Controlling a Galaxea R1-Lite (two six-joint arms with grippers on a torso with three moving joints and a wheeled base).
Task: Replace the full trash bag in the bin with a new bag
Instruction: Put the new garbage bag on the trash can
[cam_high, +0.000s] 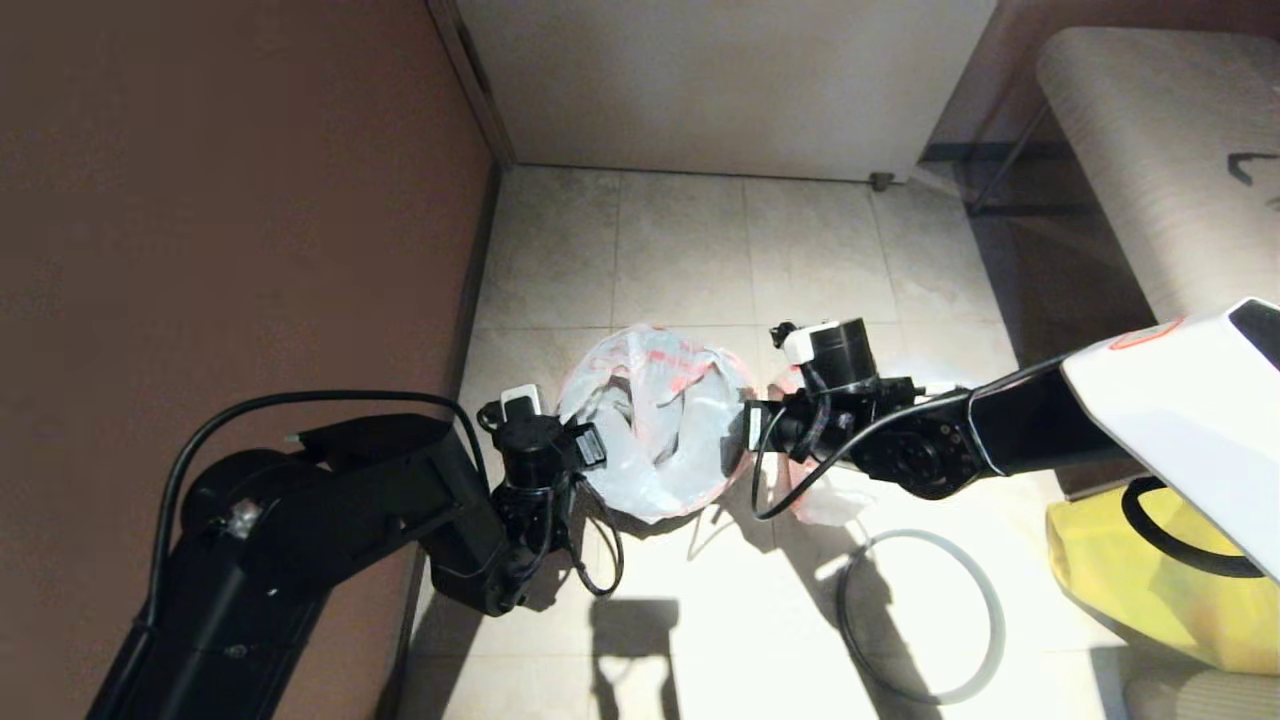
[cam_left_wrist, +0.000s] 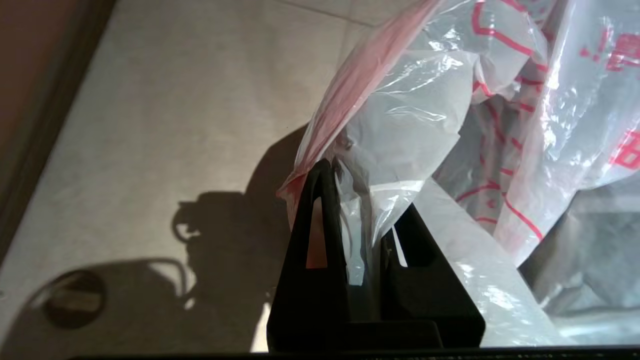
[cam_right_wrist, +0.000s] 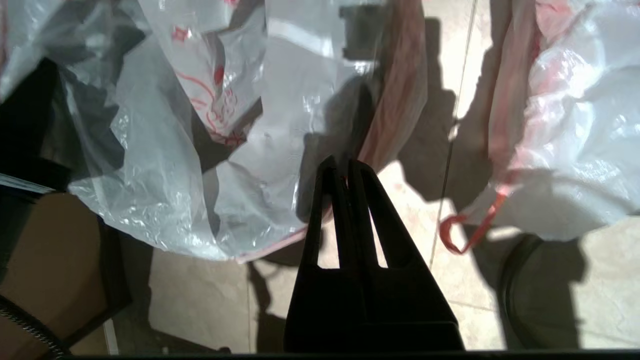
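New bag (cam_high: 655, 425): it sits at the centre of the floor (cam_high: 680, 250), its mouth spread open between my two pincers. It hides the bin almost fully; I judge the bin is under it, where a dark edge shows at 6 o'clock of the bag.

Left pincer (cam_left_wrist: 350, 172): at 9 o'clock of the bag, clenched on the rim film, which passes between the jaws in my left wrist view.

Right pincer (cam_right_wrist: 340, 167): at 3 o'clock of the bag, jaws pressed fully together. The pink hem lies just at the tips, so I judge it pinches the hem, but the film there is very thin.

Full bag (cam_right_wrist: 570, 150): on the floor at about 4 o'clock of the new bag, behind my right arm, with a red drawstring loop (cam_right_wrist: 462, 232) hanging free.

Hoop (cam_high: 920, 615): the grey ring lies flat on the floor at 5 o'clock, apart from the bin.

Yellow bag (cam_high: 1150, 580): at the far right edge, not in use.

Handling: the new bag is very light, soft and slippery. It can tear or slide out if I pull hard. The doubled hem is the strongest place to hold, at two opposite points, so the mouth stays wide.

Step, as I judge: stretching the mouth over the bin; the hoop is not yet put on.
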